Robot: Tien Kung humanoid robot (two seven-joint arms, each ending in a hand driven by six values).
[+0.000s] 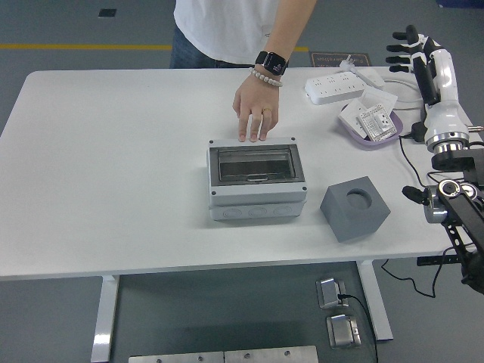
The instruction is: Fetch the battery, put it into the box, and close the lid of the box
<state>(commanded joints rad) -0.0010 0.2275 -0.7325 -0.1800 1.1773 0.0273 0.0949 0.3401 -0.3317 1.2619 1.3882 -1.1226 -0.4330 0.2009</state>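
The grey box [257,181] stands at the table's middle with its dark see-through lid [255,164] lying flat and shut. I cannot make out a battery; only a dim shape shows through the lid. My right hand [406,50] is raised at the far right, well away from the box, with fingers spread and holding nothing. A person's hand [255,110] rests with its fingertips on the table at the box's back edge. My left arm is out of view.
A grey cube [354,208] with a round hollow sits right of the box. Behind it are a purple tray [369,125] holding a white item, a white power strip [340,87] and black cables [439,178] at the right edge.
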